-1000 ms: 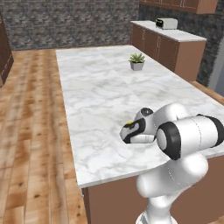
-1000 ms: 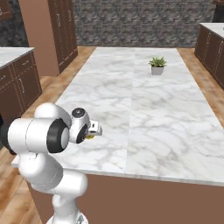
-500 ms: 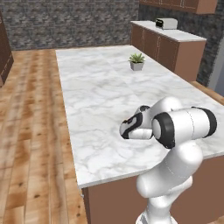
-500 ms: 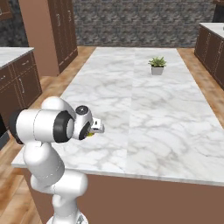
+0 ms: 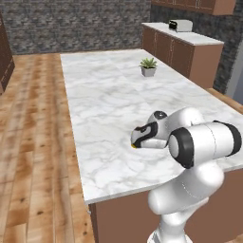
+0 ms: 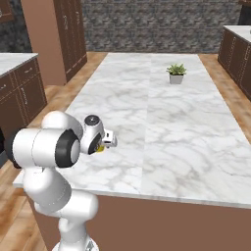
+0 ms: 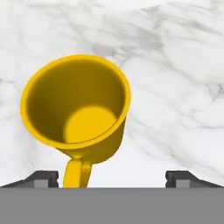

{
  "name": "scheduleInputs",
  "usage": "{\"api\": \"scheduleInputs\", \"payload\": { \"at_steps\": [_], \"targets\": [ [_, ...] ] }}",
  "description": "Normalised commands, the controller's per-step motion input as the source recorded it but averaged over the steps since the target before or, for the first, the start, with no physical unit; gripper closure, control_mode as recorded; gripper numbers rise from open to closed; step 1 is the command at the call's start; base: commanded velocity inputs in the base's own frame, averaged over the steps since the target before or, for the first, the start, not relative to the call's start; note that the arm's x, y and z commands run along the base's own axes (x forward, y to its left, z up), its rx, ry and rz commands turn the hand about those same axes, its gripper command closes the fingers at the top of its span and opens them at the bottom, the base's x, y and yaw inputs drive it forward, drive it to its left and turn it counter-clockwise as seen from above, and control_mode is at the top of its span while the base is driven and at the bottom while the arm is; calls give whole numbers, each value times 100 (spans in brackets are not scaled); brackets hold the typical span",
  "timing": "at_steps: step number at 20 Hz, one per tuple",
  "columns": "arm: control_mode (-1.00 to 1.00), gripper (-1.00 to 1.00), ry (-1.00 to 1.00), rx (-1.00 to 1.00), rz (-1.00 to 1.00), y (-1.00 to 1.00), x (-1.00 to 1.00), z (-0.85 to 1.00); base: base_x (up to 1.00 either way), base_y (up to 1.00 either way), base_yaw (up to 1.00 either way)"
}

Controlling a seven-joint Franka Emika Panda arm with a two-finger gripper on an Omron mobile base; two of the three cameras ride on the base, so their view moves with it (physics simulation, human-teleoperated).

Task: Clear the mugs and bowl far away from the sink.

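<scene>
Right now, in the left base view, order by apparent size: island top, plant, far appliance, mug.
Island top
Plant and appliance: they look alike, and the appliance is farther, so unranked
Mug, a mostly hidden yellow sliver

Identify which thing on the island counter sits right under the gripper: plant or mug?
The yellow mug, upright, directly below the open gripper; the potted plant stands far off.

From both base cameras the yellow glossy handled mug [image 5: 134, 146] is almost wholly hidden behind the white robot hand. In the hand camera, its handle [image 7: 77, 173] is cut off at the bottom.
</scene>
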Motion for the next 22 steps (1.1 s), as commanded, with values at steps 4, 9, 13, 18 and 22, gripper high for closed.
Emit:
{"api": "scheduleInputs", "payload": {
  "at_steps": [4, 9, 13, 18, 22],
  "targets": [
    [-100, -100, 0, 0, 0, 0, -3, 24, 0, 0, 0],
    [-100, -100, 2, 0, -7, -8, -74, 92, 0, 0, 0],
    [-100, -100, 15, 0, -13, -9, -100, 100, 0, 0, 0],
    [-100, -100, 14, 0, -6, -20, -100, 93, 0, 0, 0],
    [-100, -100, -7, 0, 0, -18, -100, 88, 0, 0, 0]
  ]
}}
